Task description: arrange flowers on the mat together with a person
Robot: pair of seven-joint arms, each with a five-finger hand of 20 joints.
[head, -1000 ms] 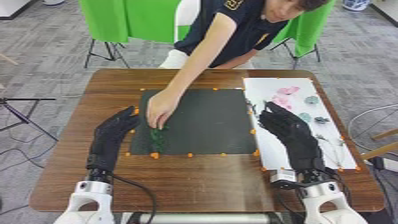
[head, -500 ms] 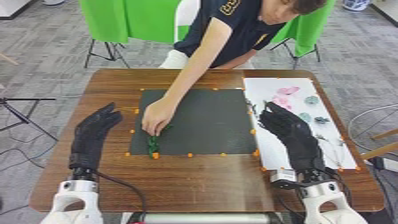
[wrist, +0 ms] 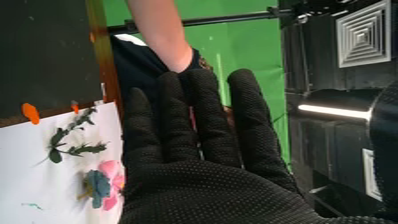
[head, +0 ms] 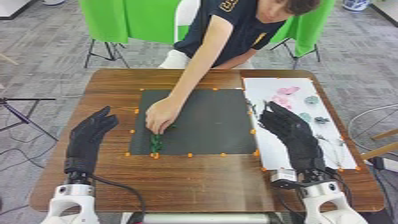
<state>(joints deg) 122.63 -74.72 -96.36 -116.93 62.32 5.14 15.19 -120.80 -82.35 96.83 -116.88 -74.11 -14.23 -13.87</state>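
Head view: high, forward-down; right wrist view: closer, across table [head: 195, 182]; both share dark mat [head: 213, 115].

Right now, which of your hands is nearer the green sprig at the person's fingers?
Left. The left hand is beside the dark mat, to the left of the green sprig; the right hand is across the mat, over the white sheet.

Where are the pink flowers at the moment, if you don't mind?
In the head view, the pink flowers lie on the white sheet at the table's right, beyond the right hand.
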